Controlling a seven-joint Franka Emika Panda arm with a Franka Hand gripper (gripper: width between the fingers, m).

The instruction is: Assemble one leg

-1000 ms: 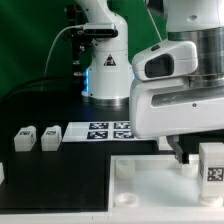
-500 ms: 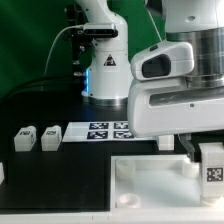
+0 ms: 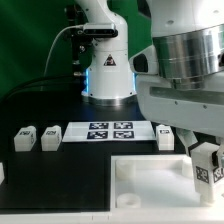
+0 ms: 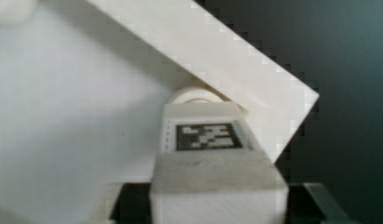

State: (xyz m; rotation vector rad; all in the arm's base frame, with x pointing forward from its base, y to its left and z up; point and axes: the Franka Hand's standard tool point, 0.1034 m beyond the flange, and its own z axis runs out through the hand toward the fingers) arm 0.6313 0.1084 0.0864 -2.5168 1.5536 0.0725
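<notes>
My gripper (image 3: 203, 152) is shut on a leg (image 3: 206, 170), a small white block with a tag, and holds it over the right end of the large white square piece (image 3: 150, 176). In the wrist view the leg (image 4: 209, 150) sits between my dark fingers (image 4: 138, 200), its tagged end close to a round corner socket (image 4: 197, 97) of the square piece (image 4: 81, 90). I cannot tell whether it touches the socket. Two more legs (image 3: 25, 138) (image 3: 51, 137) stand at the exterior view's left, and another (image 3: 165, 135) stands behind my gripper.
The marker board (image 3: 110, 131) lies on the black table behind the square piece. A fourth white block (image 3: 2, 172) shows at the exterior view's left edge. The robot base (image 3: 105, 70) stands at the back.
My wrist has turned, so the held leg now sits rotated and slightly further to the exterior view's left. The arm's body no longer hides the marker board's right end.
</notes>
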